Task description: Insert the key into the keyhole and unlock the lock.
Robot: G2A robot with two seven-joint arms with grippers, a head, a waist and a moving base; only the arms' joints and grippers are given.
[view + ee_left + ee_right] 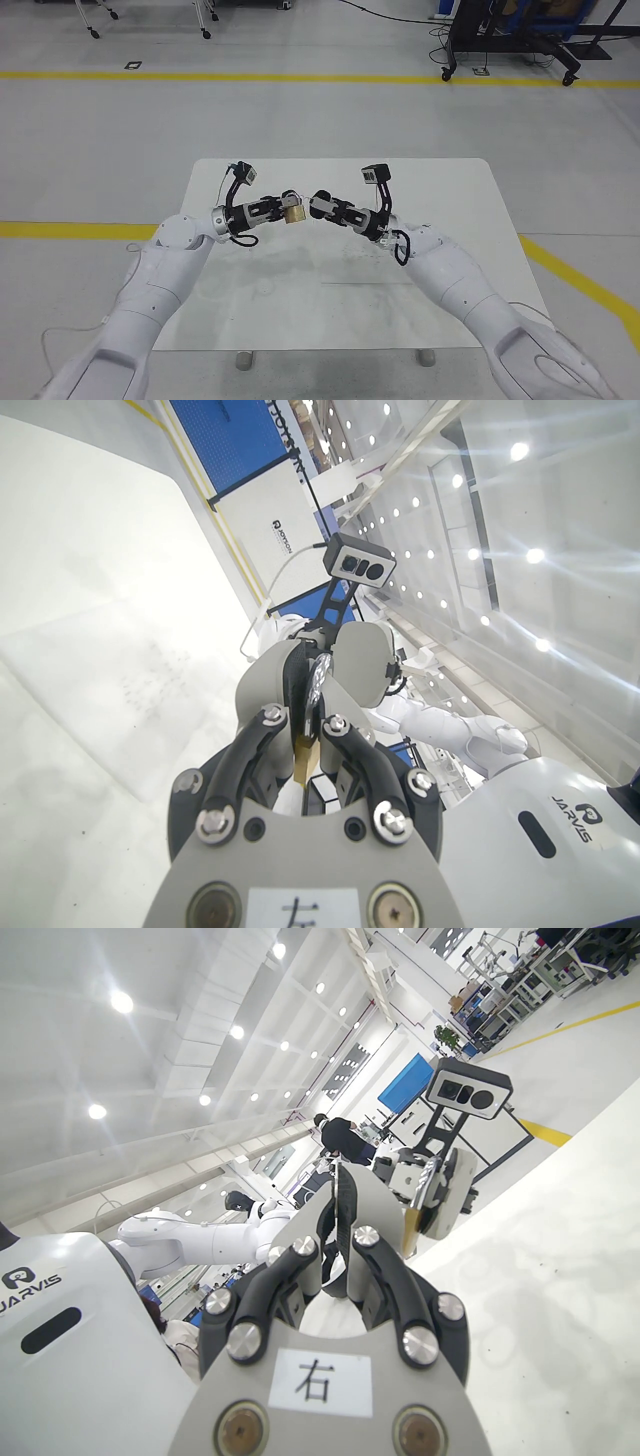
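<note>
Calling this the line-up step, agree? Left gripper (283,211) is clenched on the lock (293,214), held up over the table (440,300). The lock's a chunky brass block with smooth faces, and its silvery curved shackle (316,685) is pinched between the pads. Right gripper (318,205) sits just beside it, tips nearly meeting, not touching as far as I can tell.

Reply: Agree, nothing's inserted yet, I'd say. Right fingers (380,1208) are squeezed tight on a thin, dark, flat strip seen edge-on, which I take for the key (344,1208). Can't make out its blade, and the keyhole is too small to see. Next move, I reckon, needs the blade square to the lock's face, then a slow straight push and a twist. Left grip has to be firm, since smooth metal could slip on the pads.
</note>
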